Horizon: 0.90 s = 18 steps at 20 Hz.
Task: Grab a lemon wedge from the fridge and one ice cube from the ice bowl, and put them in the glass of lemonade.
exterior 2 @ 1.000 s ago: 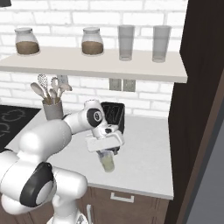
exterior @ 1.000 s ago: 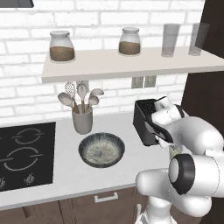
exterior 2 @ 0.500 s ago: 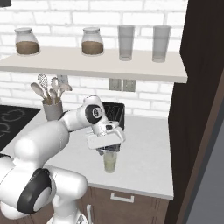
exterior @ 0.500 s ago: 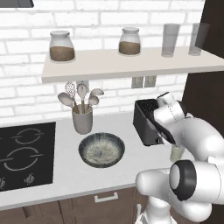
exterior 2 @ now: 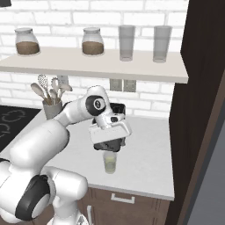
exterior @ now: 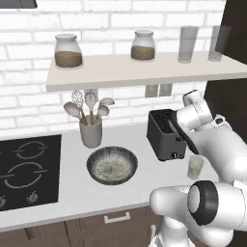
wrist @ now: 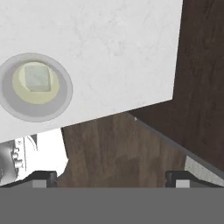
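The glass of lemonade (exterior 2: 110,162) stands on the white counter right of the black toaster, with pale yellow-green liquid in it. From above, the hand view shows a pale ice cube (wrist: 36,76) floating inside the glass (wrist: 35,86). My gripper (exterior 2: 109,148) hangs just above the glass, open, with nothing between its fingertips (wrist: 43,176). The ice bowl (exterior: 112,165) sits left of the toaster, and a small pale cube (exterior: 110,168) lies in it. The glass (exterior: 195,167) also peeks out beside my arm in the left base view. The lemon wedge and the fridge are out of view.
A black toaster (exterior: 165,134) stands close behind the glass. A grey utensil cup (exterior: 90,133) with spoons is behind the bowl, and a cooktop (exterior: 26,169) lies far left. A dark brown cabinet (exterior 2: 202,88) walls the counter's right end. A shelf (exterior: 140,67) carries jars and two tall glasses.
The jaws have spread wider, and the hand has lifted slightly above the glass. The bowl, the toaster and the glass stay where they were.
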Available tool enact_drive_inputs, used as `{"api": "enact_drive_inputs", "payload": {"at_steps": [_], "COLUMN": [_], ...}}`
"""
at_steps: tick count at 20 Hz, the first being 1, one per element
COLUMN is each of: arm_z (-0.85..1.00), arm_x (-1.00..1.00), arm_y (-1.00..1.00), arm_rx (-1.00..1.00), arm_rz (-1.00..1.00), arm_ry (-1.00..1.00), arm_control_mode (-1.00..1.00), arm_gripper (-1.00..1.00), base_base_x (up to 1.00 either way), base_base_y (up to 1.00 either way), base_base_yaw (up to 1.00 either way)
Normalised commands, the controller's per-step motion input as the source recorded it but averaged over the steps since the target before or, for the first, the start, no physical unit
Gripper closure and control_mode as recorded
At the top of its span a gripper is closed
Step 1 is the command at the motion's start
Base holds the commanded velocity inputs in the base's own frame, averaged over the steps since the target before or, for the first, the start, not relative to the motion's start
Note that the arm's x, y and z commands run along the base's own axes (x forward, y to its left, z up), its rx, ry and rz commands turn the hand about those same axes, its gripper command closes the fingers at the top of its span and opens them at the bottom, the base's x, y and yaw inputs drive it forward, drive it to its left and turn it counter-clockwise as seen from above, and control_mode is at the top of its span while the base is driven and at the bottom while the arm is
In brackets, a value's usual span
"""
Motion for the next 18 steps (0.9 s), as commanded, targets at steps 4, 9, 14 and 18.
{"api": "enact_drive_inputs", "payload": {"at_steps": [4,9,14,18], "arm_z": [0.13,0.0,0.0,0.0], "arm_x": [-0.52,-0.47,-0.15,-0.36], "arm_y": [0.09,0.58,1.0,0.83], "arm_rx": [0.0,0.06,0.24,0.17], "arm_rz": [0.0,0.0,0.01,0.01], "arm_ry": [-0.06,-0.29,-0.37,-0.41], "arm_control_mode": [-1.0,-1.0,-1.0,-1.0], "arm_gripper": [-1.0,-1.0,-1.0,-1.0], "base_base_x": [0.0,0.0,0.0,0.0], "base_base_y": [0.0,0.0,0.0,0.0], "base_base_yaw": [0.0,0.0,0.0,0.0]}}
